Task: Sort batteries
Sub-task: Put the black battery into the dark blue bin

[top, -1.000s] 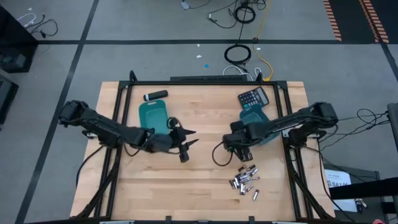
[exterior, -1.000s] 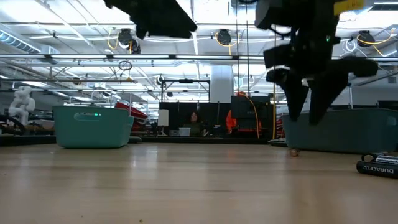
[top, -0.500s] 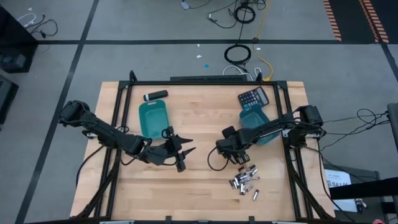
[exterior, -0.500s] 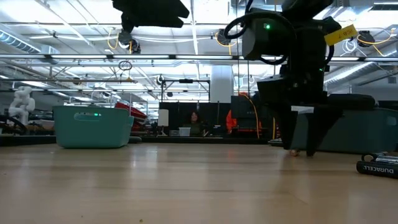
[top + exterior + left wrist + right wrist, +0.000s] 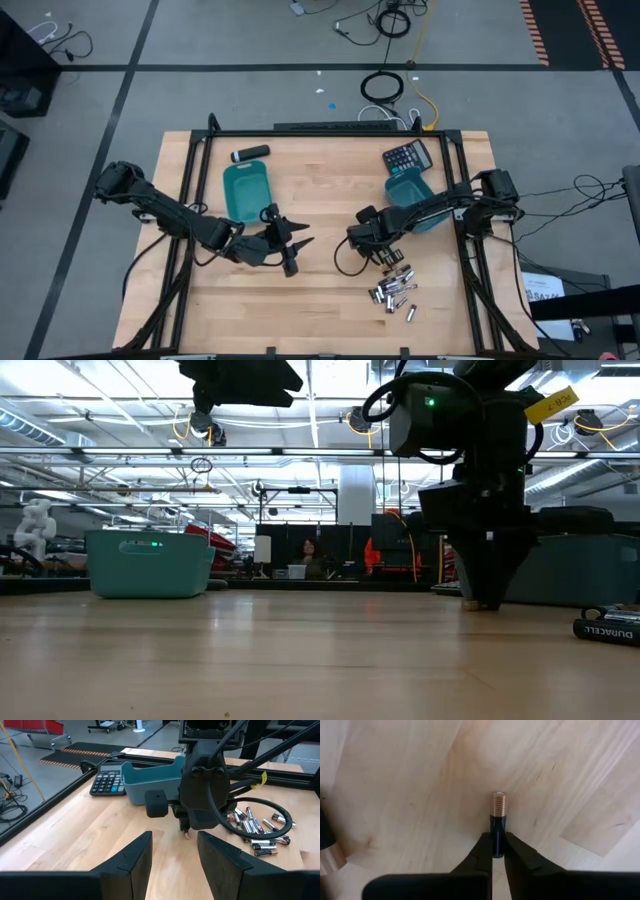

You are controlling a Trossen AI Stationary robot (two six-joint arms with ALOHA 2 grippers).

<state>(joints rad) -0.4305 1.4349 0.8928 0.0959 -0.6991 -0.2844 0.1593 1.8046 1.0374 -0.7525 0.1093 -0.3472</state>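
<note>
Batteries (image 5: 393, 293) lie heaped; right gripper (image 5: 494, 851) pinches one stray battery (image 5: 498, 817) flat on the table (image 5: 330, 300) for lifting, while left gripper (image 5: 173, 851) waits, fingers apart.

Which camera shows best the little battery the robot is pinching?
The right wrist view: the battery, black with a copper end, sits between the right gripper fingertips. The left wrist view shows only its copper tip. In the high and low views the gripper hides it.
</note>
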